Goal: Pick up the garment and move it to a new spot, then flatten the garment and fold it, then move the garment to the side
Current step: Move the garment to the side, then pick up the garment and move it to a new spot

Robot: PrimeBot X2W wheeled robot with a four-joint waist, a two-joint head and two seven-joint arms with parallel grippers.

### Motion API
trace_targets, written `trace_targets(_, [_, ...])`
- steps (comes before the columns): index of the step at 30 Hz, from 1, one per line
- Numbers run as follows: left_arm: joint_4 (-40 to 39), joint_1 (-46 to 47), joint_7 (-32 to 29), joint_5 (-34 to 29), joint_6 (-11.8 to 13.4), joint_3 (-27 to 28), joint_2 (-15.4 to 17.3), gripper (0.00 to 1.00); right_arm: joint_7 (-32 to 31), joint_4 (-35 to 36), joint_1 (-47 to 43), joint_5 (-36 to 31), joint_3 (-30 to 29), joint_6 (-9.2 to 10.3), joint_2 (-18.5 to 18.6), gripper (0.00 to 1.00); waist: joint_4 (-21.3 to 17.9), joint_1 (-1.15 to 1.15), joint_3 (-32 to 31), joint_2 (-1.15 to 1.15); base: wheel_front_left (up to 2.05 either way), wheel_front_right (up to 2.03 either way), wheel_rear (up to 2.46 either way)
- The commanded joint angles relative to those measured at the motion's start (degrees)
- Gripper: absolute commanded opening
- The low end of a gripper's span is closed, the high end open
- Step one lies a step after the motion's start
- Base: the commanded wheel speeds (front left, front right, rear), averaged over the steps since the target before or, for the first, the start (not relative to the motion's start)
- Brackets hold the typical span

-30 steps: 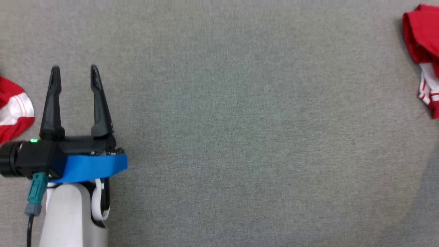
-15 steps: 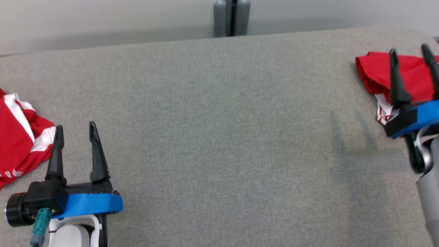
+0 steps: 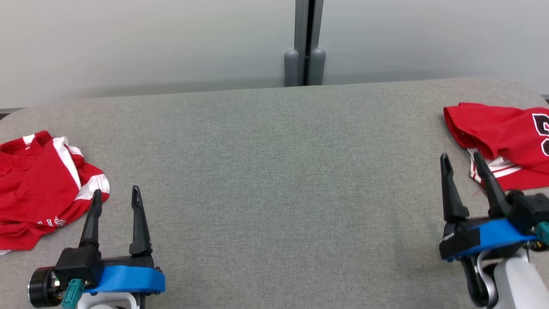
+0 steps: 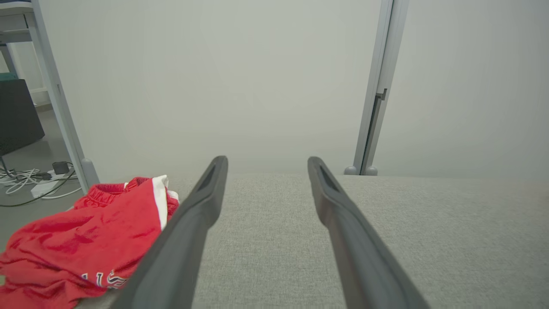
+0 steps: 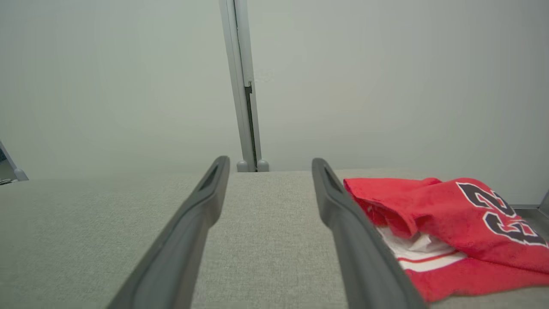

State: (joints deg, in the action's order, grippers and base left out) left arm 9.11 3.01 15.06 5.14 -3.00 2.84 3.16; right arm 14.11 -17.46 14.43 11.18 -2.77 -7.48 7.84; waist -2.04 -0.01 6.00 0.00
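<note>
I am seeing the left gripper [image 3: 117, 191] at 7 o'clock and the right gripper [image 3: 460, 156] at 5, both spread. Red shorts [image 3: 38, 189] are lying at 9, the numbered jersey [image 3: 502, 128] at 3 by the right edge. Bare grey table [image 3: 274, 171] is stretching between them to 12.

left pincer [image 3: 117, 191] spread wide, right pincer [image 3: 460, 156] spread wide, both empty
</note>
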Motion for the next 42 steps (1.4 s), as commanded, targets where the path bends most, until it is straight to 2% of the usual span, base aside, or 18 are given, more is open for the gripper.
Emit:
trace_targets(1, [0.08, -0.33, 0.14, 0.14, 0.04, -0.18, -0.1, 1.0, -0.34, 0.7, -1.35, -0.49, -0.37, -0.03, -0.31, 1.0, 0.07, 0.01, -0.24, 0.0, 0.0, 0.0, 0.0])
trace_targets(13, [2.1, -1.04, 0.15, 0.19, 0.35, -0.73, -0.12, 1.0, -5.48, 11.58, -12.44, -4.06, -2.51, -0.03, -4.5, 1.0, 1.44, 0.01, -1.99, 0.0, 0.0, 0.0, 0.0])
trace_targets(26, [3.43, 0.22, 0.15, -0.22, 0.2, -0.46, 0.24, 1.0, -7.31, 13.26, -13.83, -4.6, -3.12, -0.03, -4.98, 1.0, 3.11, 0.01, -1.87, 0.0, 0.0, 0.0, 0.0])
trace_targets(33, [3.73, 1.11, 0.15, -0.03, 0.46, 0.25, 0.83, 1.0, -7.67, 12.54, -12.86, -4.59, -2.38, -0.03, -4.98, 1.0, 6.32, 0.01, -0.81, 0.0, 0.0, 0.0, 0.0])
trace_targets(42, [3.18, 1.14, 0.15, 0.28, 1.1, 1.09, 0.92, 1.0, -7.96, 11.55, -11.85, -4.66, -1.54, -0.03, -4.95, 1.0, 13.08, 0.01, 0.33, 0.0, 0.0, 0.0, 0.0])
